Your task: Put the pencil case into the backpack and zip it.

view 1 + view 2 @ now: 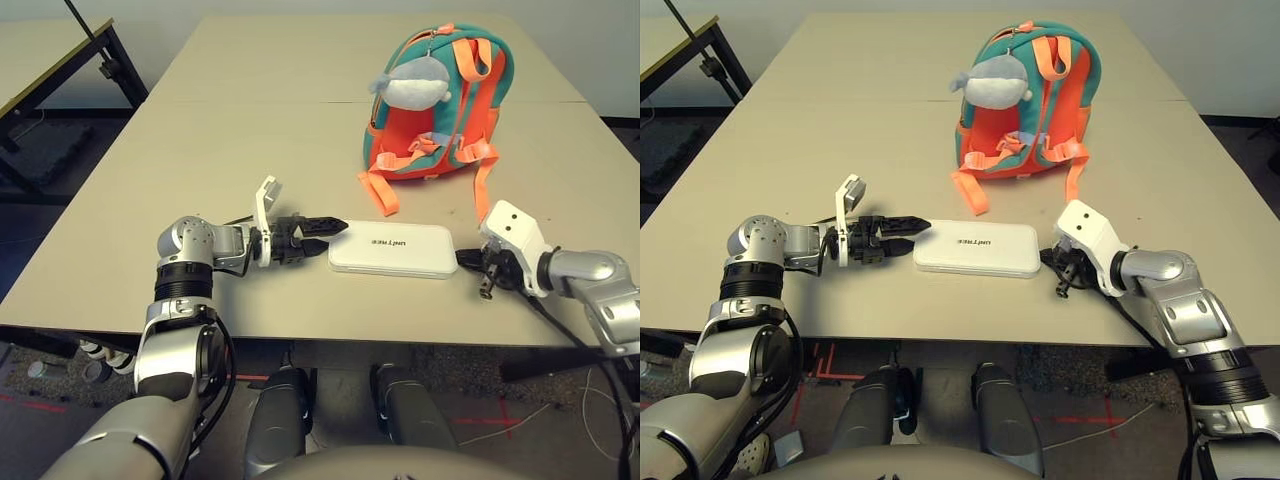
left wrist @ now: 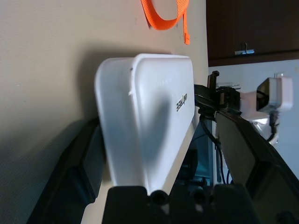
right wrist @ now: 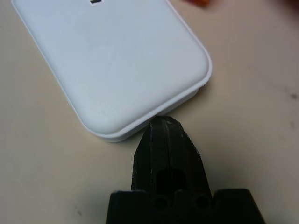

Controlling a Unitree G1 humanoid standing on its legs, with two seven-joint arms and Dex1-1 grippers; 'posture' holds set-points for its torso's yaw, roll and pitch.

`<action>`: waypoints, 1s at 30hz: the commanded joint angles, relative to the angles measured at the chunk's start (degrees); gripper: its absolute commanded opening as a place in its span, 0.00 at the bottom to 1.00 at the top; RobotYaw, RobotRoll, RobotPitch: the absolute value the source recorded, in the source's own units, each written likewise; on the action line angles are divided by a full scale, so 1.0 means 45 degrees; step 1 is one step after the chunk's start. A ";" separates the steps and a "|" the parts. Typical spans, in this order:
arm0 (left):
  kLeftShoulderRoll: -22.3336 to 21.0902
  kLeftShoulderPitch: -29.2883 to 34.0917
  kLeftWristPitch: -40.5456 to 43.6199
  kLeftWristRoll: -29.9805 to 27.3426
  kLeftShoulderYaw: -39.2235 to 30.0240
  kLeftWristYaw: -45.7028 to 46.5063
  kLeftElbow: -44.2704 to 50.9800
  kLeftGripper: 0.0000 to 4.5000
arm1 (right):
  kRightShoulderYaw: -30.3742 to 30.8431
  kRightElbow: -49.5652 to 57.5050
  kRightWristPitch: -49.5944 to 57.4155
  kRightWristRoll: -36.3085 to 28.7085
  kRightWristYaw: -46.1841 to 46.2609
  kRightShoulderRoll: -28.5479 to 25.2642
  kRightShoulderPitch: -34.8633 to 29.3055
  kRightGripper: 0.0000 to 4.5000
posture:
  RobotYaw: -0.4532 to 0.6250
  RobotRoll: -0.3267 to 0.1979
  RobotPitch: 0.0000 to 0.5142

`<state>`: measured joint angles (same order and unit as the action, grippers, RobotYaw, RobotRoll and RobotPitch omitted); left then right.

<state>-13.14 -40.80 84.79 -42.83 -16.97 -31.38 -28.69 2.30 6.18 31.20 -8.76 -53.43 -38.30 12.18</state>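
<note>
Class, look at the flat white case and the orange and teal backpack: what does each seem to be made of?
The flat white rectangular pencil case looks like hard, smooth plastic: rigid rounded edges, faint sheen. The small orange and teal backpack seems soft padded fabric with woven webbing straps; its grey charm looks plush.

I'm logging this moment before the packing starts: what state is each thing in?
pencil case: closed, lying flat on the table, not yet in the backpack.
backpack: standing on the table beyond the case, straps towards me; zip not visible.
left end effector: open, fingers either side of the case's end.
right end effector: shut, tip against the case's other end.
</note>
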 commanded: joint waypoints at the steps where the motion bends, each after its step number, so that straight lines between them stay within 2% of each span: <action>1: 0.0206 0.0405 0.0224 0.0314 0.0476 0.0113 -0.0173 1.00 | 0.0417 0.0341 0.0061 -0.0214 0.0081 0.0213 0.0180 0.01 | 0.23 0.62 0.25; 14: 0.0194 0.0550 -0.0296 0.0411 0.0715 -0.0177 0.0096 1.00 | 0.0530 -0.0122 -0.0389 -0.0141 0.0301 0.0281 0.0463 0.01 | 0.23 0.62 0.24; 18: 0.0177 0.0526 -0.0479 0.0384 0.0729 -0.0249 0.0193 0.81 | 0.0575 -0.0232 -0.0549 -0.0088 0.0337 0.0313 0.0469 0.00 | 0.24 0.62 0.24; 21: 0.0126 0.0502 -0.0550 0.0344 0.0777 -0.0363 0.0348 0.53 | 0.0611 -0.0367 -0.0702 -0.0026 0.0359 0.0315 0.0487 0.00 | 0.24 0.62 0.24; 24: 0.0117 0.0499 -0.0628 0.0283 0.0808 -0.0487 0.0541 0.33 | 0.0635 -0.0472 -0.0812 0.0006 0.0384 0.0332 0.0509 0.00 | 0.24 0.62 0.24; 25: 0.0132 0.0509 -0.0680 0.0270 0.0807 -0.0492 0.0613 0.29 | 0.0646 -0.0506 -0.0848 0.0016 0.0393 0.0339 0.0512 0.00 | 0.24 0.62 0.24; 30: 0.0199 0.0455 -0.0810 0.0190 0.0703 -0.0461 0.0928 0.29 | 0.0718 -0.0637 -0.0992 0.0060 0.0436 0.0358 0.0520 0.00 | 0.24 0.62 0.24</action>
<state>-12.59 -39.38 81.28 -43.35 -15.23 -35.08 -25.20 4.19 3.68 27.73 -8.27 -51.32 -37.24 14.13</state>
